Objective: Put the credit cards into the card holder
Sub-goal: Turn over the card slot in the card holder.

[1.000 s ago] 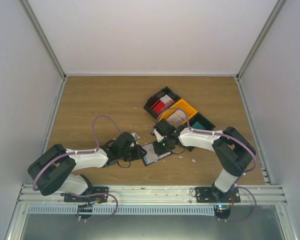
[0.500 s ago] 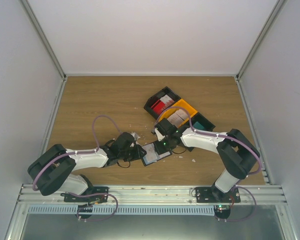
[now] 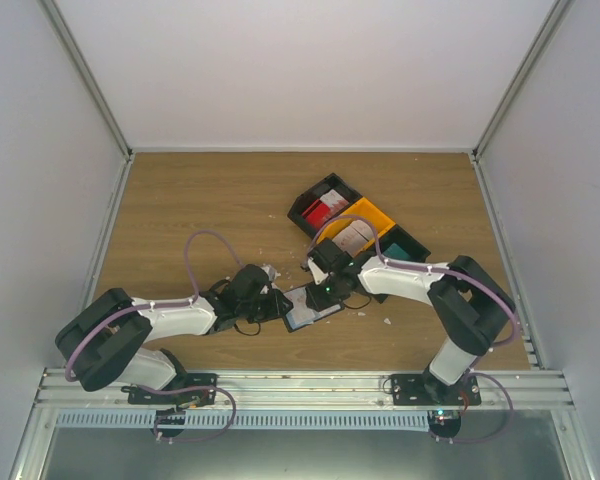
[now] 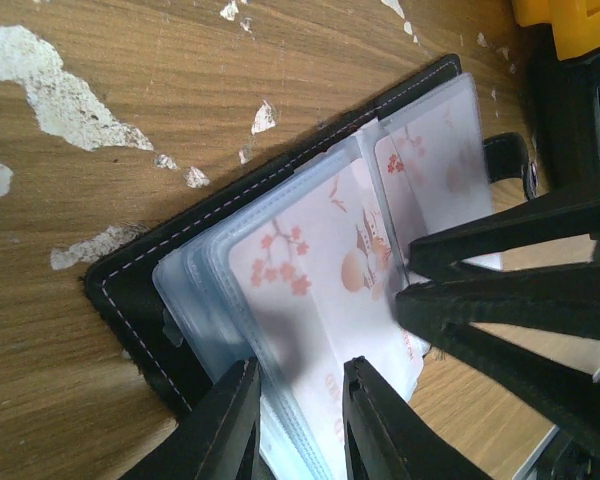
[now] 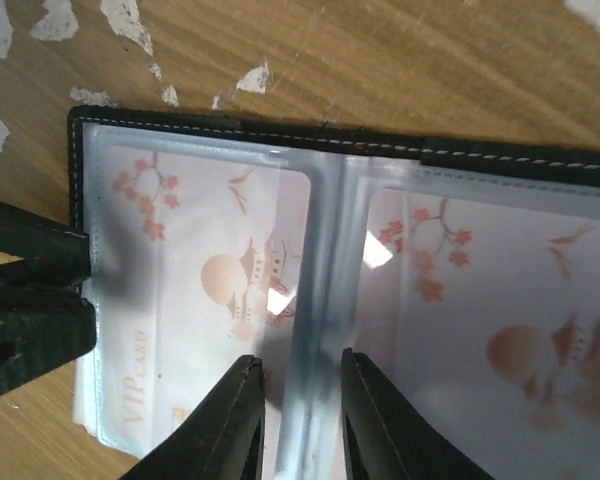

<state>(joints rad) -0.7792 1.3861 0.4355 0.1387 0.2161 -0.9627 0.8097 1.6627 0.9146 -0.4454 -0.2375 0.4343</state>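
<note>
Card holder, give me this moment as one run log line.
card holder: open on table | cards: two in clear sleeves | left claw: around sleeve edge | right claw: over centre fold, parted

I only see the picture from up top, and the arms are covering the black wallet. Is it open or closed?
Observer: Open. The right wrist view shows the card holder lying flat with its clear pockets facing up.
Operator: Are there cards inside?
Observer: Yes, a pinkish card printed with blossoms and "VIP CARD" sits in one pocket.
Operator: What's the left gripper doing?
Observer: The left gripper has its fingers parted around the outer edge of those pockets.
</note>
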